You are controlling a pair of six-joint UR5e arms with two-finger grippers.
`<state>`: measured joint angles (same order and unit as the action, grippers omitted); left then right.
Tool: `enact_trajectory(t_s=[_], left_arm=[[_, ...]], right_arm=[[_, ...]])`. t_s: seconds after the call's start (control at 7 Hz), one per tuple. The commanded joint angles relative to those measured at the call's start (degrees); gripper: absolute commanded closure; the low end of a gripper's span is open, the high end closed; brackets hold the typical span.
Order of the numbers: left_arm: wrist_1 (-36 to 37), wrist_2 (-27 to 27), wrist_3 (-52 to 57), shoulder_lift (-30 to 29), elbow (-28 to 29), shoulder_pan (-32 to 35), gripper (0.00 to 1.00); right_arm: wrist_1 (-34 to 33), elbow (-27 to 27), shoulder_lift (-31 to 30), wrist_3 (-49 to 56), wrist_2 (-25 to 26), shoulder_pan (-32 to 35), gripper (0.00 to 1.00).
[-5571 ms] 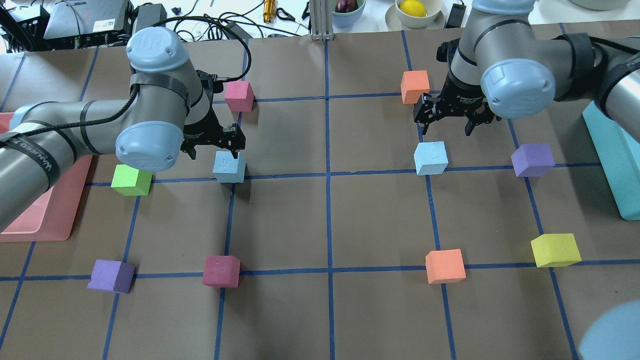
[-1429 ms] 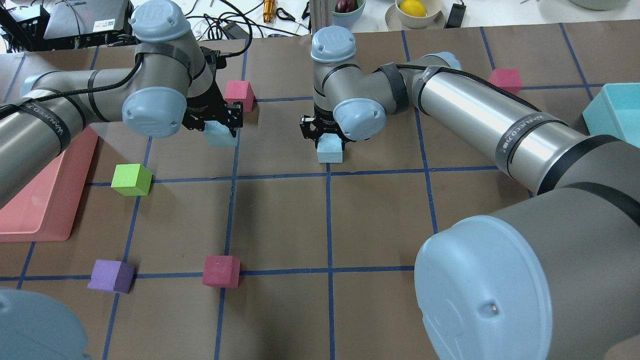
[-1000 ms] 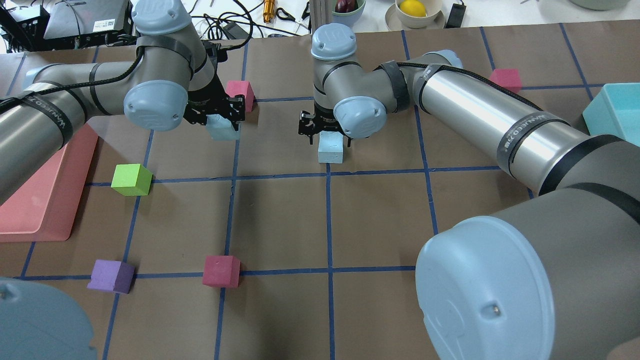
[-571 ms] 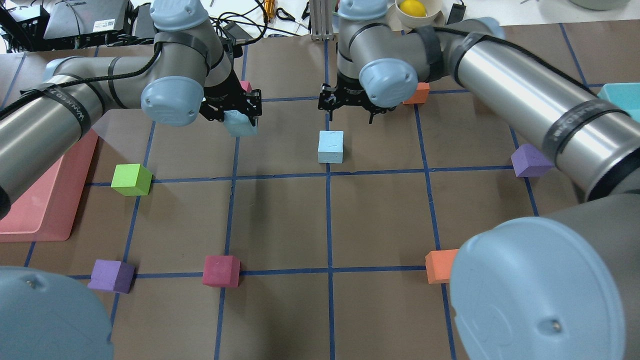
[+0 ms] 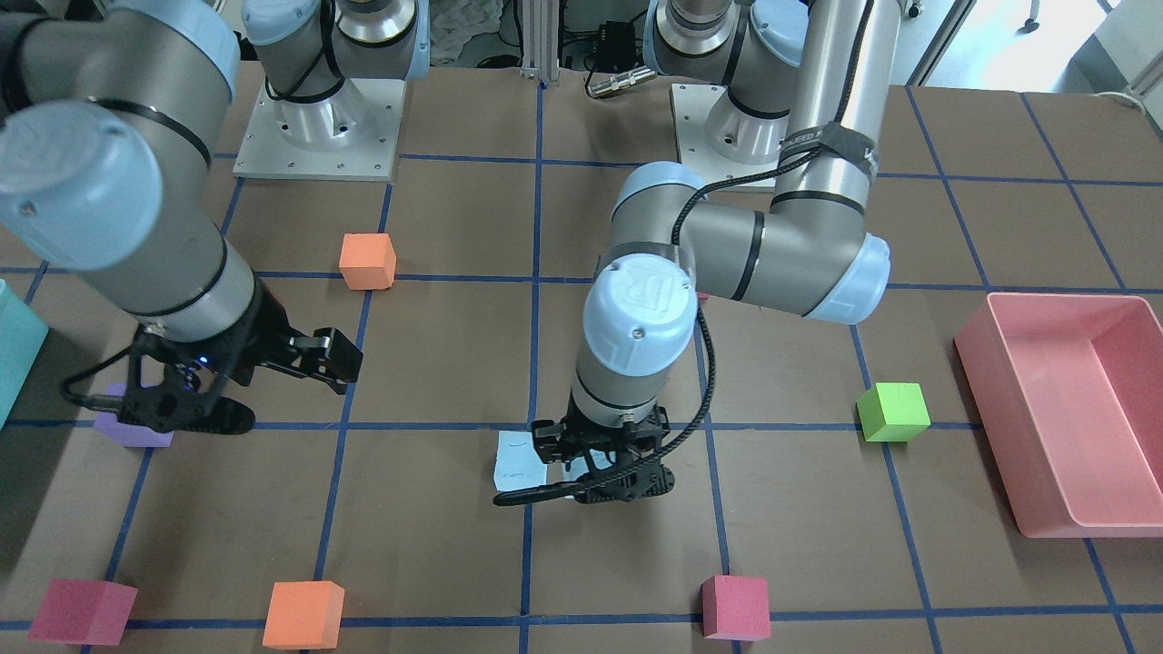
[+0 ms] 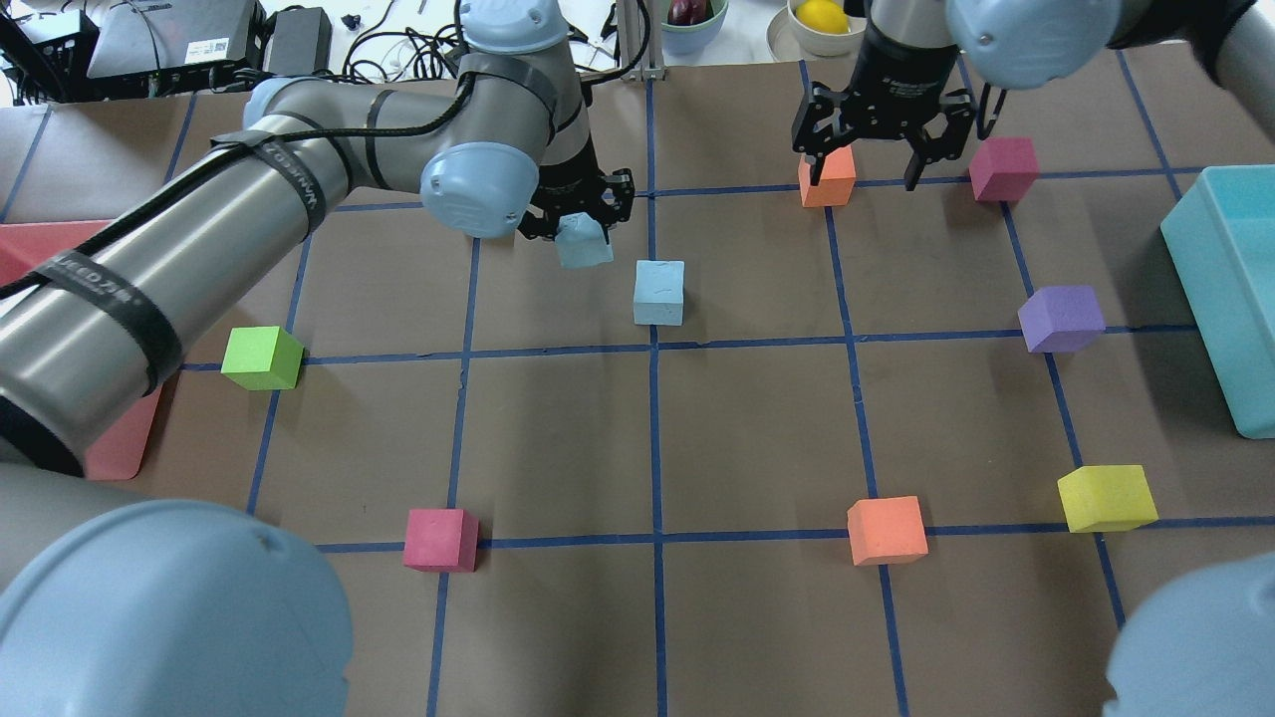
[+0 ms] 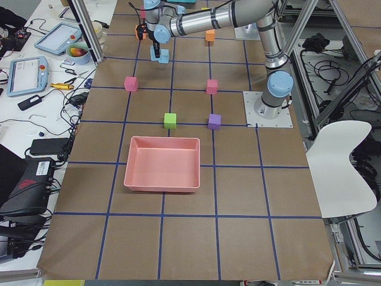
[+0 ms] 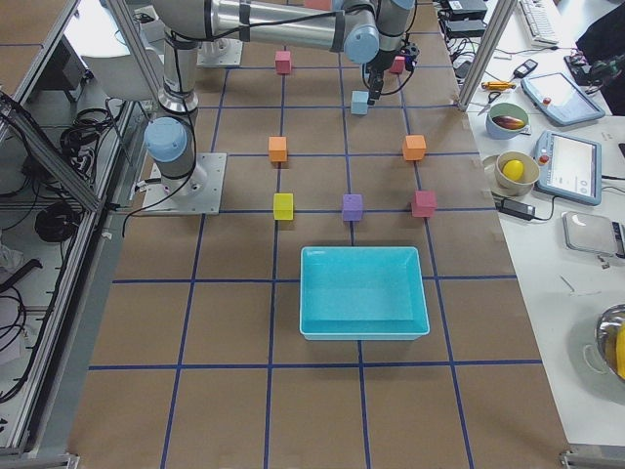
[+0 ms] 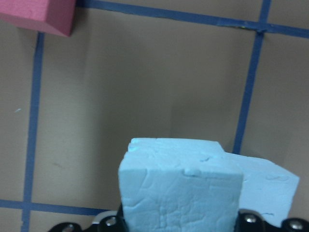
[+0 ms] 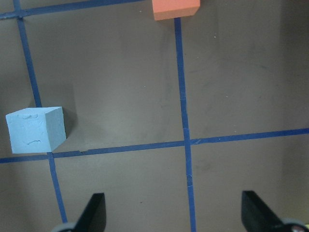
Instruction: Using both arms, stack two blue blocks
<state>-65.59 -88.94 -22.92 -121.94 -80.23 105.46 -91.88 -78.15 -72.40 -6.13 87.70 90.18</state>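
My left gripper (image 6: pixel 581 221) is shut on one pale blue block (image 6: pixel 584 245) and holds it above the table, just left of and behind the other blue block (image 6: pixel 659 292), which rests on a grid line. In the left wrist view the held block (image 9: pixel 181 188) fills the lower middle and the resting block (image 9: pixel 264 186) shows past its right side. My right gripper (image 6: pixel 869 164) is open and empty at the back right, in front of an orange cube (image 6: pixel 827 177). The right wrist view shows the resting block (image 10: pixel 35 129) far to the left of its fingers (image 10: pixel 94 215).
A green cube (image 6: pixel 261 358), crimson cubes (image 6: pixel 440 539) (image 6: pixel 1004 167), orange cubes (image 6: pixel 886 530), a yellow cube (image 6: pixel 1106 498) and a purple cube (image 6: pixel 1061 319) lie around. A pink tray (image 5: pixel 1054 400) stands at my left, a teal bin (image 6: pixel 1220 289) at my right.
The right gripper opened, left its blue block at the centre line and pulled back to the far right. The left gripper carried its blue block rightwards, close to the resting one.
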Motion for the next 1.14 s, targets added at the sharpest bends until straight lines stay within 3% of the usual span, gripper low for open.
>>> enact_trajectory(t_s=[0.0,1.0], left_arm=[[-0.24,-4.81,-1.77,-1.99,1.66,4.65,0.85],[0.55,-1.32,-3.62,-2.69,0.78,6.43,0.86]], right_arm=[[2.31,-0.15,-3.01,0.95,0.54,-2.20,0.00],[3.55,-4.45,-10.56,0.86,0.45,-1.76,0.00]])
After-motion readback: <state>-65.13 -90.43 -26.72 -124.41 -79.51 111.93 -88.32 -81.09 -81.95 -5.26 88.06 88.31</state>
